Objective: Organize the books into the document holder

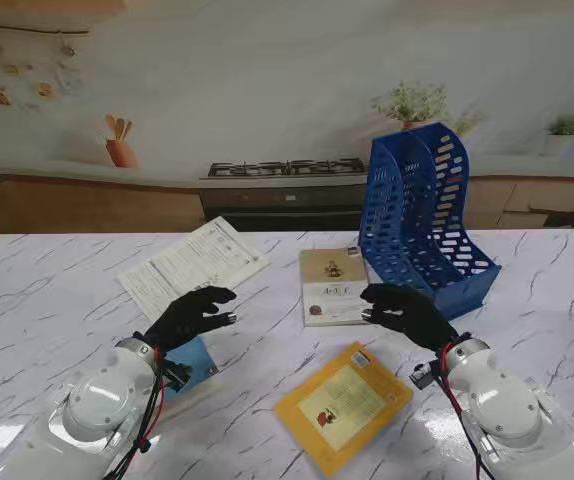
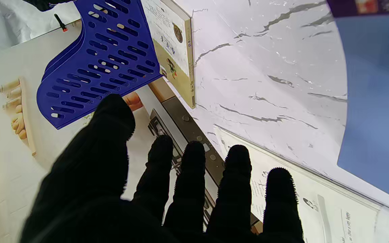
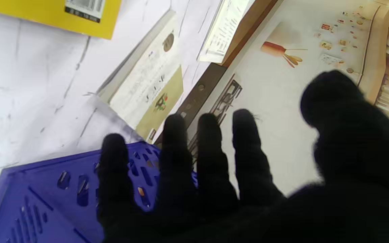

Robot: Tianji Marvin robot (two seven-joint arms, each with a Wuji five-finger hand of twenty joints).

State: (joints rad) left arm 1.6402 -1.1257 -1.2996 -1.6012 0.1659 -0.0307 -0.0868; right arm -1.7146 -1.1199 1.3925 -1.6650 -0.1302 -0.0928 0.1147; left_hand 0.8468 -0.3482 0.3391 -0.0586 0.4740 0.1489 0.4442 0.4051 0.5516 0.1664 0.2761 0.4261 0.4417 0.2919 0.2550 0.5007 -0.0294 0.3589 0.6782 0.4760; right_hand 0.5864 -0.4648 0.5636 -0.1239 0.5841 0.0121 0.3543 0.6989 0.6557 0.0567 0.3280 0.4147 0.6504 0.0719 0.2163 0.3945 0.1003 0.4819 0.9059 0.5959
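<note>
A blue document holder [image 1: 425, 215] stands on the table to the right of centre, also seen in the left wrist view [image 2: 96, 60] and the right wrist view [image 3: 46, 202]. A beige-and-white book [image 1: 333, 286] lies flat just left of it. A yellow book [image 1: 343, 405] lies nearer to me, between the arms. A blue book [image 1: 193, 365] is partly hidden under my left wrist. My left hand [image 1: 192, 316] hovers open with fingers spread. My right hand [image 1: 407, 312] is open too, its fingertips at the beige book's right edge.
A white printed sheet [image 1: 193, 265] lies on the table beyond my left hand. The marble table [image 1: 57, 300] ends at a backdrop printed with a kitchen. The holder's open front faces right, angled partly toward me.
</note>
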